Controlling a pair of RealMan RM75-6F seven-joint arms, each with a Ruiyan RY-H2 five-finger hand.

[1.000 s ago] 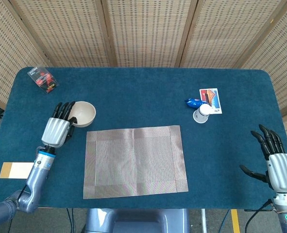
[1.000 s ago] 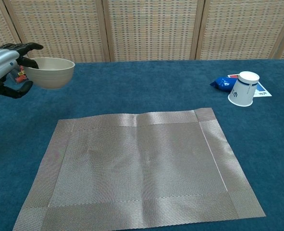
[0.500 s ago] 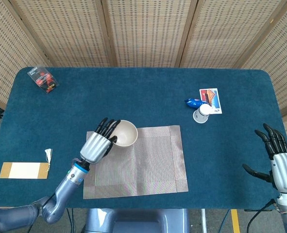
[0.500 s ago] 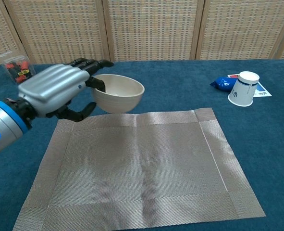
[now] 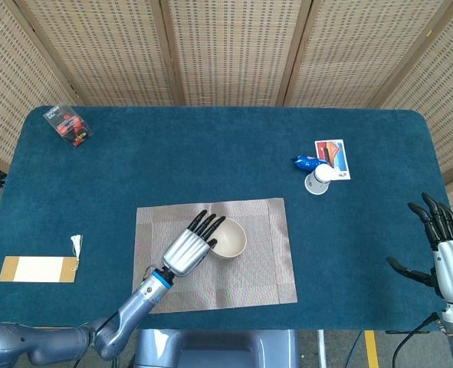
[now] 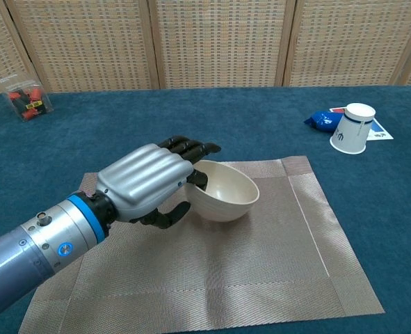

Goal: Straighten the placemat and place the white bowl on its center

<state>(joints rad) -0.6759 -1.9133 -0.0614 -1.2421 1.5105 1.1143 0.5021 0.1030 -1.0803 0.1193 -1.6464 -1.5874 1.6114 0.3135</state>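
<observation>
Two hands show. The left hand (image 5: 189, 247) grips the white bowl (image 5: 229, 238) by its near-left rim, fingers (image 6: 188, 147) hooked over the edge and thumb under the wall; in the chest view the bowl (image 6: 224, 190) is tilted, mouth up and leaning toward 2 o'clock. It sits over the middle of the placemat (image 5: 264, 261), slightly toward 12 o'clock of dead centre; can't tell whether its base touches the mat or hangs just above. The left forearm crosses the mat's 7 o'clock corner.

The placemat (image 6: 295, 264) lies flat on the blue table (image 5: 211, 153), edges approx. parallel to the table edges, w/ a faint crease down its middle, from far to near side.

The right hand (image 5: 445, 253) is at the table's 4 o'clock edge, well apart from the mat, fingers spread and holding nothing; it is outside the chest view.

At 2 o'clock of the mat: a white paper cup (image 5: 317, 180) upside down, touching a blue packet (image 5: 306, 162), both partly on a colourful card (image 5: 332, 157). At the 10 o'clock table corner is a clear packet w/ red bits (image 5: 67, 125). At 8 o'clock, near the edge, a tan card (image 5: 37, 269) w/ a small white tassel (image 5: 76, 244) just beside it.
</observation>
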